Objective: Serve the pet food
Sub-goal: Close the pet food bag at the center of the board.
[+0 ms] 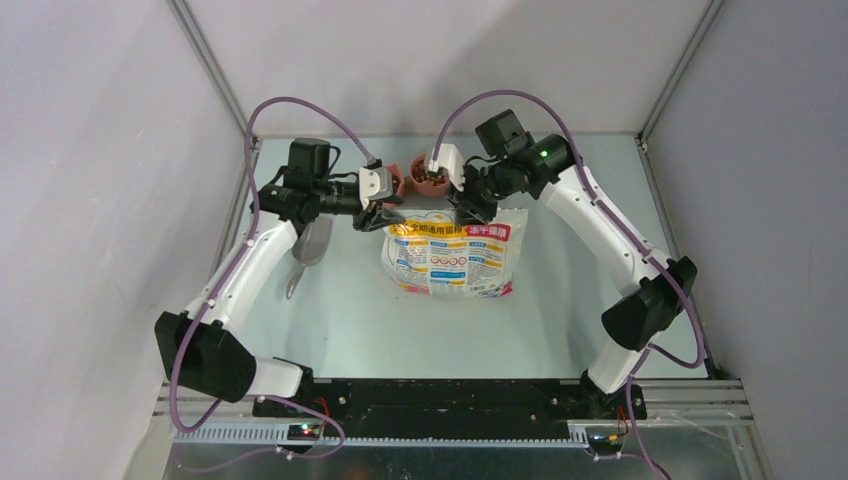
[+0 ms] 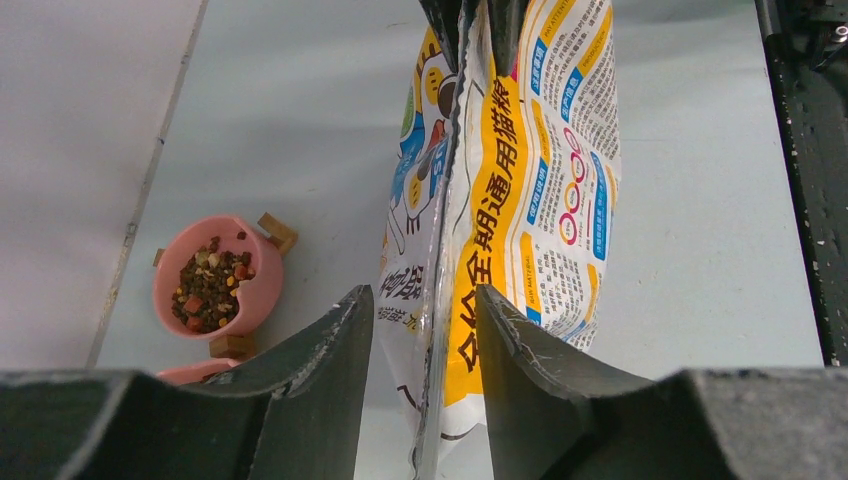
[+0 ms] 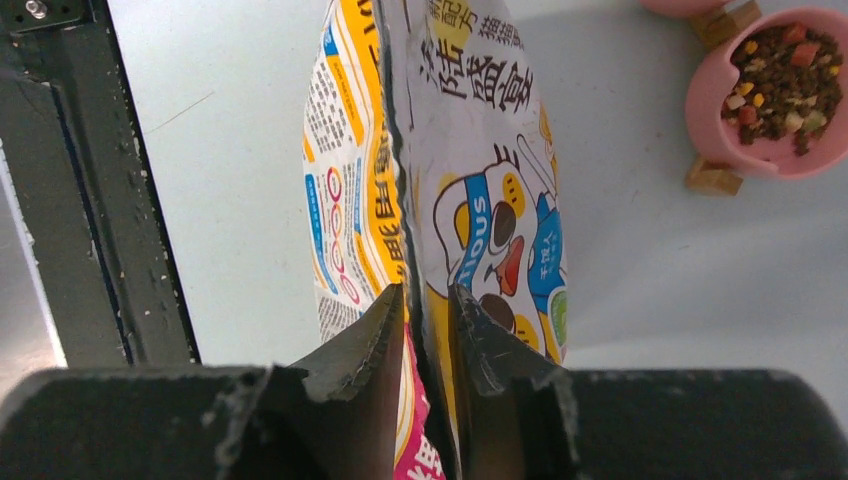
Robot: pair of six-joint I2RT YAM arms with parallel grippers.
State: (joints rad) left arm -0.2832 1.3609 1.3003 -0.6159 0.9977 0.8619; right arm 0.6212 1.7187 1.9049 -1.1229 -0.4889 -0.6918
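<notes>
Behind the bag [image 1: 450, 258] on your tabletop [image 1: 350, 320], pet food [image 2: 210, 290] sits in two pink bowls [image 2: 264, 288]. One scoop [image 1: 311, 244] lies left. Your right fingers [image 3: 350, 370] pinch the bag's top edge; left fingers [image 2: 320, 380] straddle it half-open, can't tell if they grip.

The bag [image 2: 540, 200] is gleaming as glossy printed plastic film, crinkling along its seam. The pet food [image 2: 210, 285] is looking dry, matt and rough inside a smooth pink bowl [image 2: 268, 295]; the blocks [image 2: 277, 228] beside it are looking like raw wood. The left claw [image 2: 423, 292] is showing dark, matt, scratched plastic. The tabletop [image 2: 300, 120] is looking pale, smooth and faintly sheened.
</notes>
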